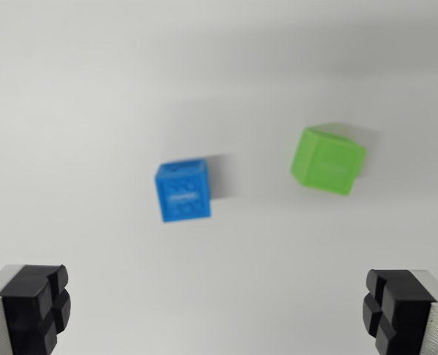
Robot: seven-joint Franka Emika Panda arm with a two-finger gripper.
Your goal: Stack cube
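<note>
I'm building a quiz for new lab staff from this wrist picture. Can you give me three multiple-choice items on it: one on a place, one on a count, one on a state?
1. Where is the bright green plastic cube relative to the blue plastic cube?
A. On top of it
B. Toward the wrist view's right and slightly higher, apart from it
C. Touching its left side

2. How many cubes lie on the white table?
A. One
B. Two
C. Four

3. What is the state of the hand?
A. Open, holding nothing
B. Shut on the blue cube
C. Shut on the green cube

Answers:
1. B: the bright green plastic cube sits right of the blue plastic cube, with bare white table between them.
2. B: only these two cubes show.
3. A: the hand has its black fingertips at the picture's opposite corners, with nothing between them.
</note>
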